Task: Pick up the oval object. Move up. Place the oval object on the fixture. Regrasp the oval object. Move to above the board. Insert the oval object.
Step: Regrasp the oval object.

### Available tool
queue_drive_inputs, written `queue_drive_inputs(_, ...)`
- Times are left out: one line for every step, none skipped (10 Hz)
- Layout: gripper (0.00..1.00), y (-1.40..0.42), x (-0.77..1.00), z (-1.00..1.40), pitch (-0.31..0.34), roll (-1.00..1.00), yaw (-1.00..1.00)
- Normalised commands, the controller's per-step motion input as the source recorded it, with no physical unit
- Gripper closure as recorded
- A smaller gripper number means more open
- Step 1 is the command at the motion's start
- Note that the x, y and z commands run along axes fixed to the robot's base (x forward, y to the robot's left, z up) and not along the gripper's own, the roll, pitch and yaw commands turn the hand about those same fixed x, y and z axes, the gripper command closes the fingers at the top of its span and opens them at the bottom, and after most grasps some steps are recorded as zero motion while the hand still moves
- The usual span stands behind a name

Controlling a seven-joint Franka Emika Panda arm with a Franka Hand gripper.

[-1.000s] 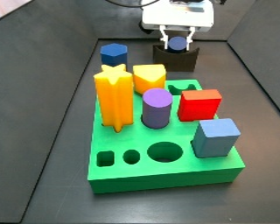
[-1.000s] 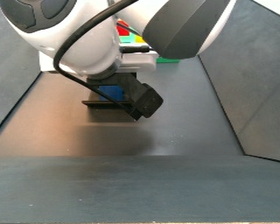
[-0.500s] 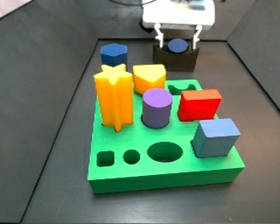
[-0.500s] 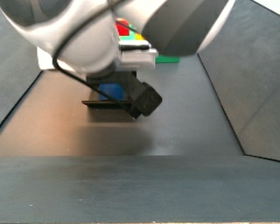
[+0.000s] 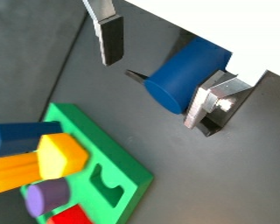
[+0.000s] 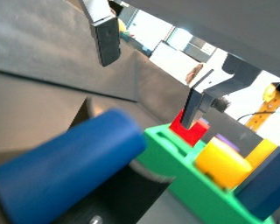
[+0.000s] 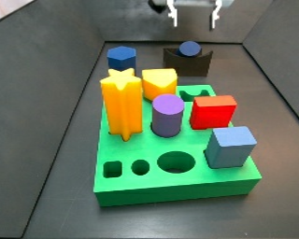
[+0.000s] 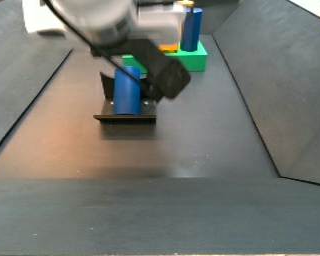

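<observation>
Your gripper (image 7: 194, 13) hangs with jaws wide and empty above the oval object (image 7: 190, 49), which rests on the fixture (image 7: 190, 63) at the board's (image 7: 177, 177) twelve o'clock.

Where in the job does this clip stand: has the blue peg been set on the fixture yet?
Done: the blue oval peg lies on the fixture, away from the green board. In hand: nothing; the gripper is open above the peg in a side view. Left: regrasping, moving over the board, inserting.

the pincer (image 7: 193, 13) hangs high up, jaws apart and empty.
</observation>
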Motion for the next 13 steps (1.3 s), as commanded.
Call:
queue_drive_inputs(0.00, 0.01, -0.03, 0.47, 0.086, 0.03, -0.01)
queue_drive_inputs(0.00, 0.01, -0.03, 0.28, 0.084, 0.03, -0.02)
queue_drive_inputs(0.00, -0.75, -0.12, 0.84, 0.059, 1.00, 0.01)
queue_drive_inputs(0.00, -0.72, -0.10, 0.74, 0.056, 1.00, 0.01)
queue_drive_inputs(0.00, -0.60, -0.11, 0.62, 0.045, 1.00, 0.01)
queue_drive_inputs(0.00, -0.44, -0.12, 0.44, 0.037, 1.00, 0.01)
queue_drive_inputs(0.00, -0.22, -0.09, 0.16, 0.030, 1.00, 0.01)
queue_drive_inputs(0.00, -0.06, -0.04, 0.01, 0.030, 1.00, 0.01)
queue_drive_inputs(0.00, -0.04, -0.02, 0.02, 0.031, 1.00, 0.01)
queue_drive_inputs(0.00, -0.04, -0.02, 0.02, 0.029, 1.00, 0.01)
queue_drive_inputs(0.00, -0.03, -0.03, 0.02, 0.025, 1.00, 0.01)
queue_drive_inputs(0.00, -0.03, -0.04, 0.01, 0.018, 1.00, 0.01)
queue_drive_inputs(0.00, -0.03, -0.04, 0.00, 0.012, 1.00, 0.01)
